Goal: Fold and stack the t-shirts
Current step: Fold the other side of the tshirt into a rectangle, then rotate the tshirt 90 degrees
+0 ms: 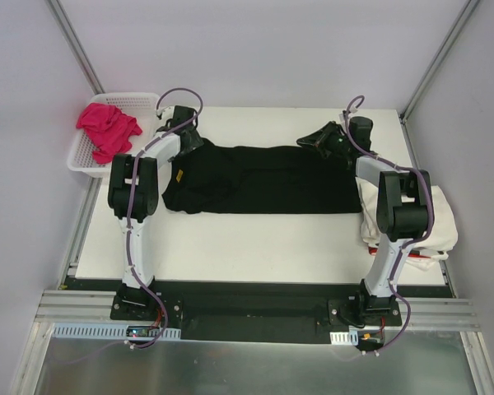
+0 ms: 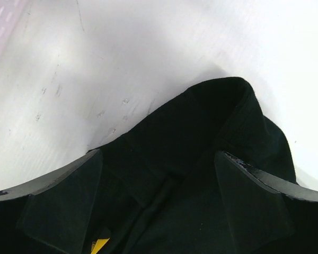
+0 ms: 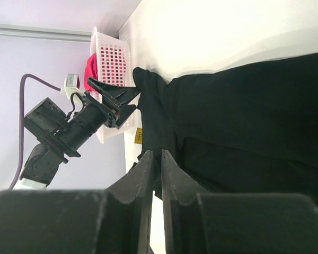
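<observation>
While the white counter [image 1: 255, 239] carries a black t-shirt [image 1: 263, 185] spread lengthwise across its middle, cream-white t-shirts [image 1: 445, 222] lie heaped at its right edge and a pink t-shirt [image 1: 107, 127] sits in the mesh basket [image 1: 82, 160] by the far left corner; the left hand [image 2: 158, 153] hangs released over the black shirt's left end, the right hand [image 3: 155, 153] shut and empty above its far right part

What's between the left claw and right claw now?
The black t-shirt, spread on the table from left claw to right claw, per the top view.
</observation>
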You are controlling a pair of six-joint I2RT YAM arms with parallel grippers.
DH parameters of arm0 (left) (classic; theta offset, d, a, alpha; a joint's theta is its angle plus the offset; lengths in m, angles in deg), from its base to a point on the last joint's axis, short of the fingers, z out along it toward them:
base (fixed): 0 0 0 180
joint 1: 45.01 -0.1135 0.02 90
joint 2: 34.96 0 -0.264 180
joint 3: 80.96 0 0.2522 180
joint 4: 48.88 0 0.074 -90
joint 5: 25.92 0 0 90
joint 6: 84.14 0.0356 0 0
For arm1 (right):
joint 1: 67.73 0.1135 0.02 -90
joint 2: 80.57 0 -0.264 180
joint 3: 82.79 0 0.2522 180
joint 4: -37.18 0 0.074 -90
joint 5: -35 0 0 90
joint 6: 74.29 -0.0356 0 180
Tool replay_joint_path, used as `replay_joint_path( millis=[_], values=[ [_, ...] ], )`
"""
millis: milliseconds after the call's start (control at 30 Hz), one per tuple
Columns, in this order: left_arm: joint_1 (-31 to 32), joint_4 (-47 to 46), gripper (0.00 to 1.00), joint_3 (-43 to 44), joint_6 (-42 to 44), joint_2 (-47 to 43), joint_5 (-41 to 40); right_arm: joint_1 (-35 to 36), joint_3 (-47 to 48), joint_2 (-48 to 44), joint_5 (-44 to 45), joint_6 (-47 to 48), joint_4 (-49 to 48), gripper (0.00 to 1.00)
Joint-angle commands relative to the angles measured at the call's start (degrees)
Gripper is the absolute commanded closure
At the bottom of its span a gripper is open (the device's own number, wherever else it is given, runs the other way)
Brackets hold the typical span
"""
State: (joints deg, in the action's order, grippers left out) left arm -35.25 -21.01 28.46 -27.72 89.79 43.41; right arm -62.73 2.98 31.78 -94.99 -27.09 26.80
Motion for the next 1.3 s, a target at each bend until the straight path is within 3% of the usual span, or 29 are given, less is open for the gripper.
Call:
replay_joint_path(
  millis=[0,167,267,467,567,1267],
  values=[
    [0.08,1.18,0.16,2.25,0.36,0.58,1.33,-0.95,1.65,-0.21,-1.32,0.53,-2.14,0.87],
    [-0.09,1.18,0.25,0.76,-0.34,0.15,1.07,-1.74,1.38,-0.12,-1.32,0.53,-2.05,0.88],
    [-0.18,1.18,0.36,-0.56,-1.22,-0.29,1.68,-2.09,1.03,0.06,-1.06,0.27,-2.05,0.88],
    [-0.35,1.27,0.85,-1.09,-1.31,-0.03,3.09,-2.71,0.68,-0.21,-1.15,0.18,-2.14,0.88],
    [-0.53,1.27,1.00,-0.65,-1.14,0.23,3.61,-2.97,0.68,-0.38,-1.06,0.18,-2.14,0.88],
    [-4.57,1.01,1.00,6.47,2.38,0.58,4.14,-3.85,-0.02,-0.12,-0.79,0.00,-2.14,0.88]
  ],
)
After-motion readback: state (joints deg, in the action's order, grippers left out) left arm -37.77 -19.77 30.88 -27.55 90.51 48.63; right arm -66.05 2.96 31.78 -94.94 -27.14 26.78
